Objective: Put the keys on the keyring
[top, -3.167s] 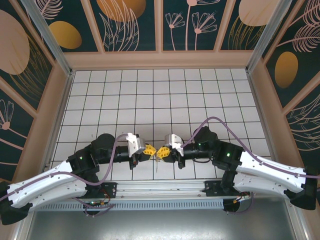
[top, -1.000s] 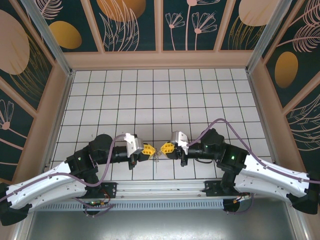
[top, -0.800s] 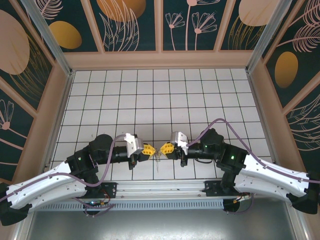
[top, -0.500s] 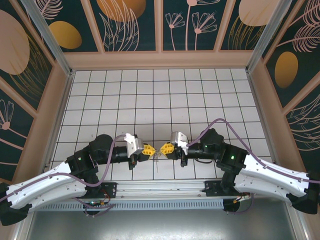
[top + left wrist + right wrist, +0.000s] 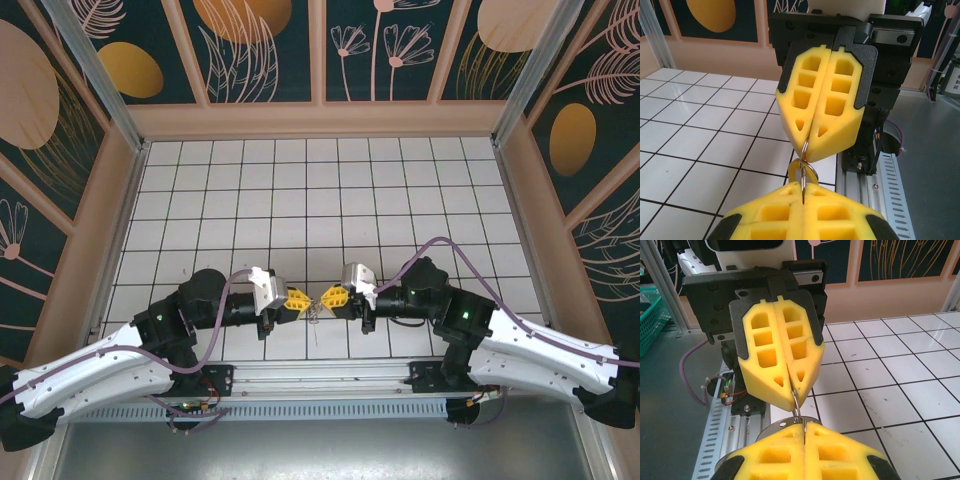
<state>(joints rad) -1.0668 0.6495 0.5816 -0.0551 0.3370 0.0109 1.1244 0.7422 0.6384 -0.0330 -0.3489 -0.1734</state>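
My left gripper (image 5: pixel 305 300) and right gripper (image 5: pixel 324 299) meet tip to tip high above the near tiles, both with yellow fingers pressed together. A thin wire keyring (image 5: pixel 805 150) spans the small gap, and each set of tips pinches one side of it. In the left wrist view my left gripper (image 5: pixel 803 186) clamps the ring edge-on, with the right gripper (image 5: pixel 810 159) facing it. A key (image 5: pixel 793 172) hangs just behind the ring. In the right wrist view my right gripper (image 5: pixel 804 424) holds the keyring (image 5: pixel 796 404), and a flat silvery key (image 5: pixel 782 428) lies under its fingers. The keys (image 5: pixel 315 312) dangle between the tips.
White tiled floor (image 5: pixel 320 200) stretches away behind the grippers. An aluminium rail (image 5: pixel 320 378) runs along the near edge below both wrists. Patterned walls (image 5: pixel 320 60) close in the back and sides. A green basket (image 5: pixel 652 315) stands off the table's left side.
Since the earliest frame the right wrist has risen slightly and the tips stand a touch further apart. Over the last second nothing has visibly moved.
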